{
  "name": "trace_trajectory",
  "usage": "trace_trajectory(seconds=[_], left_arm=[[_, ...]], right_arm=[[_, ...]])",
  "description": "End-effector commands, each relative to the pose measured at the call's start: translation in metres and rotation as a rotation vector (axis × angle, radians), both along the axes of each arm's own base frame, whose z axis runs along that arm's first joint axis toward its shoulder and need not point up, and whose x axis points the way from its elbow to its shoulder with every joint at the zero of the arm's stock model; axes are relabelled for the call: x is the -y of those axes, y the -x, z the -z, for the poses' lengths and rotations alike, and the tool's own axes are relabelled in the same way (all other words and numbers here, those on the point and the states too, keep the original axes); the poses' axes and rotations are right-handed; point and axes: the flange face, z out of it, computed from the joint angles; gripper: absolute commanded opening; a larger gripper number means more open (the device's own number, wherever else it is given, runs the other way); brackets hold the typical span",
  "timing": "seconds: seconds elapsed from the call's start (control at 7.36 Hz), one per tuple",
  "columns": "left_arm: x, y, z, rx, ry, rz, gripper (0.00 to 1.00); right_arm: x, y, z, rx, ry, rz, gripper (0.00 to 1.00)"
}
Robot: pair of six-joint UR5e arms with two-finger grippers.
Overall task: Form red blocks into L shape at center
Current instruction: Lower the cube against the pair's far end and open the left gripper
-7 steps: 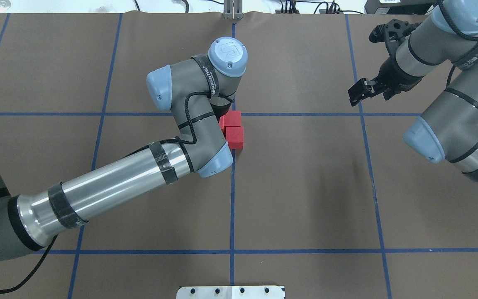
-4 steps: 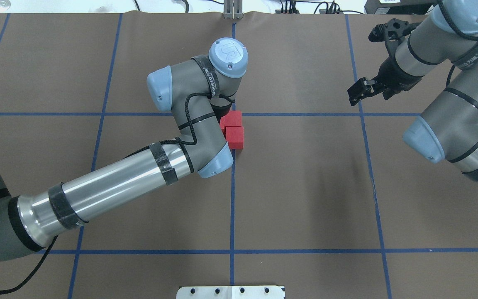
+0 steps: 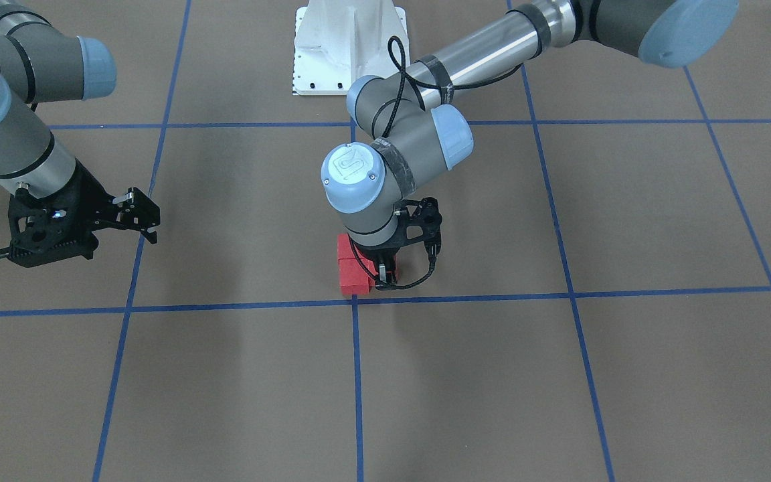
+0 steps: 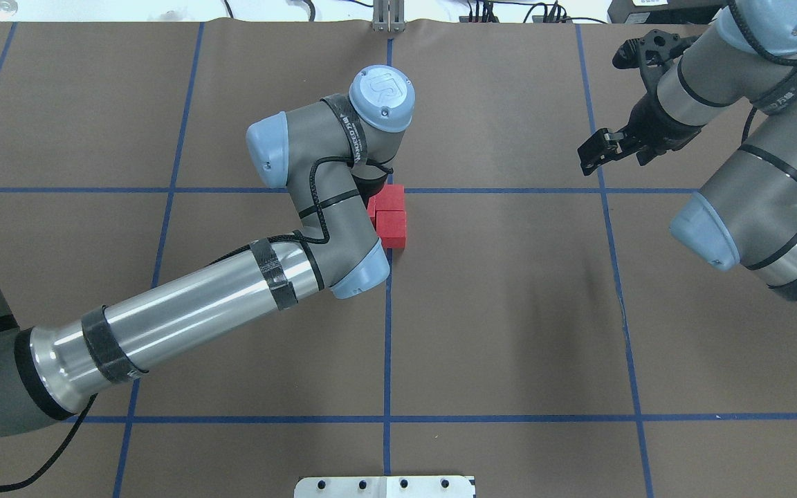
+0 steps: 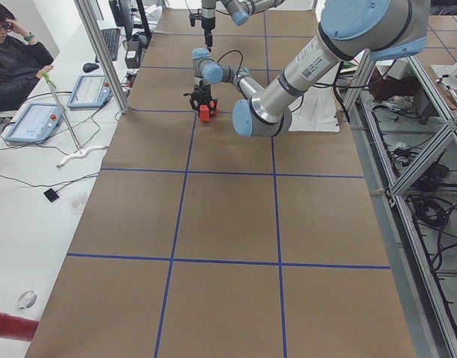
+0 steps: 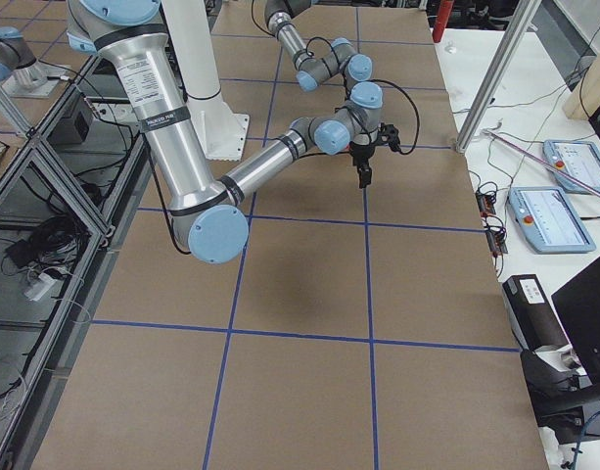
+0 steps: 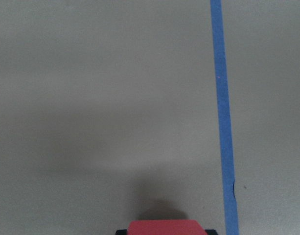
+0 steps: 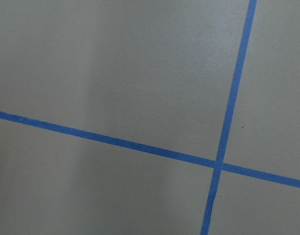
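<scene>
I see the left gripper [image 3: 387,274] low over the table [image 4: 509,311], pointing straight down, just at the center [image 3: 354,299] where two blue tape lines [image 4: 509,190] cross. Its fingers stand on both sides of one red block [image 7: 164,228]. In the left wrist view the dark finger tips touch the two sides of this block, so I read the gripper as clamped on it. Whether this block rests on the table or is slightly above it, I cannot tell.

The other two red blocks [image 4: 391,228] lie on the table, touching each other in a short row. This row runs along the line that goes away from the robot, and it begins right at the crossing, on the robot's side of it. The held block is just beside the block of the row that is nearer to the crossing, on the robot's left side of it. From overhead the wrist covers most of it and only a small red corner shows. If the held block touches its neighbour, I cannot say.

The right gripper [image 3: 143,217] hangs above the table, well apart from the blocks, on the robot's right. Its fingers are apart and nothing is between them. The right wrist camera shows only brown surface and another crossing of tape lines [image 8: 218,164].
</scene>
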Motion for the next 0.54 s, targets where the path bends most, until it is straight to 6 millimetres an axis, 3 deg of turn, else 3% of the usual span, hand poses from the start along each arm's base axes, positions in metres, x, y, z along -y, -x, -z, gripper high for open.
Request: trace_trajectory(seconds=[0.0, 0.41], left_arm=[[-0.0001, 0.0000, -0.0013, 0.001, 0.001, 0.000, 0.77], [0.0004, -0.0006, 0.0020, -0.019, -0.010, 0.005, 0.77]], right_arm=[[-0.0001, 0.0001, 0.0000, 0.000, 0.001, 0.000, 0.99], [-0.0001, 0.0001, 0.0000, 0.000, 0.001, 0.000, 0.99]])
